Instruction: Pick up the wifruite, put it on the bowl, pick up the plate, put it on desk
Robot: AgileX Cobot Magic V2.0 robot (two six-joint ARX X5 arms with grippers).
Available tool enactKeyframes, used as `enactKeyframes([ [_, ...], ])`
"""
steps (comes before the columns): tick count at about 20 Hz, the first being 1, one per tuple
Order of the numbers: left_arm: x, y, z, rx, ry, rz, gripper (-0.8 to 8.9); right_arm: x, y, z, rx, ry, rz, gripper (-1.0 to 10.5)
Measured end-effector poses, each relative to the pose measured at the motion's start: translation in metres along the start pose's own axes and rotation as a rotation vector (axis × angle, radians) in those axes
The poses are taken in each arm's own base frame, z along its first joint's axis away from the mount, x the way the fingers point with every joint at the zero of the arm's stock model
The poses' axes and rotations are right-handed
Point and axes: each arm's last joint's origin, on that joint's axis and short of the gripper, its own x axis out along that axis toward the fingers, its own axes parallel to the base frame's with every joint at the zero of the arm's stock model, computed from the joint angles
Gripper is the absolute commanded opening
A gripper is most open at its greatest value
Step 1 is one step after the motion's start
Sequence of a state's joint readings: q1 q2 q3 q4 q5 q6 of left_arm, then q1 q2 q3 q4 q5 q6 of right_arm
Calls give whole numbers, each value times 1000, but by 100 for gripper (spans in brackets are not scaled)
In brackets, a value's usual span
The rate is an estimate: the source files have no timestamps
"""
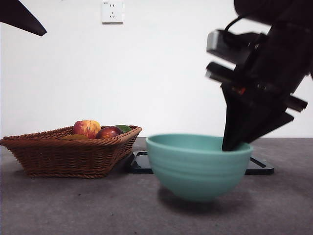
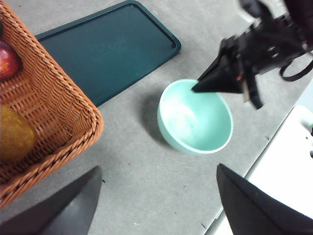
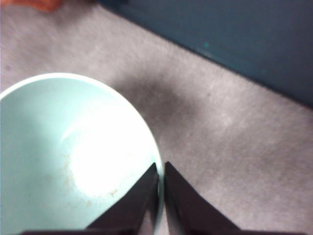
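The right gripper (image 3: 160,169) sits pinched nearly closed across the rim of the empty bowl (image 3: 58,161), one jaw inside and one outside, while the wifruite (image 2: 14,133) lies in the basket (image 2: 54,117) nearer the wide-open left gripper (image 2: 159,196).

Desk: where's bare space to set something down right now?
Free: the desk in front of the basket and bowl, and the dark tray behind them. Crowded: the bowl's rim, pinched by the right gripper, and the basket, full of fruit.
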State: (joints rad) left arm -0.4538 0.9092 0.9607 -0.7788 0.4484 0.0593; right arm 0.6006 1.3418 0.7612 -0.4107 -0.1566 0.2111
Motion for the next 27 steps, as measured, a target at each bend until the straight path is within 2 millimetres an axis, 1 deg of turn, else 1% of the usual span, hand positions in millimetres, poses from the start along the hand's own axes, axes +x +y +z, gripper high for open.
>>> enactKeyframes([
  [2,0,0,0,0,0,0,371,6,-1,-1,7,25,-6,8],
  [5,0,0,0,-2,4,0,371,7,-1,-1,8,25,-6,19],
  [8,0,0,-1,-5,11,-1,371,7,-1,-1,7,25,-6,226],
  [9,0,0,-1,-6,12,-1,371,7,-1,-1,9,25,-6,254],
  [12,0,0,-1,-6,13,-1,371,7,-1,-1,10,23,-6,258],
  [14,0,0,-1,-6,13,-1,371,2,0,0,7,5,-2,258],
  [17,0,0,-1,-6,13,-1,371,-20,4,1,-5,-69,14,258],
  [21,0,0,-1,-6,13,-1,371,-60,9,-4,-12,-113,24,258],
  [23,0,0,-1,-6,13,-1,371,-82,12,-7,-21,-165,43,258],
  [25,0,0,-1,-6,13,-1,371,-102,15,-13,-34,-208,90,258],
  [27,0,0,-1,-6,13,-1,371,-116,16,-22,-42,-221,128,258],
])
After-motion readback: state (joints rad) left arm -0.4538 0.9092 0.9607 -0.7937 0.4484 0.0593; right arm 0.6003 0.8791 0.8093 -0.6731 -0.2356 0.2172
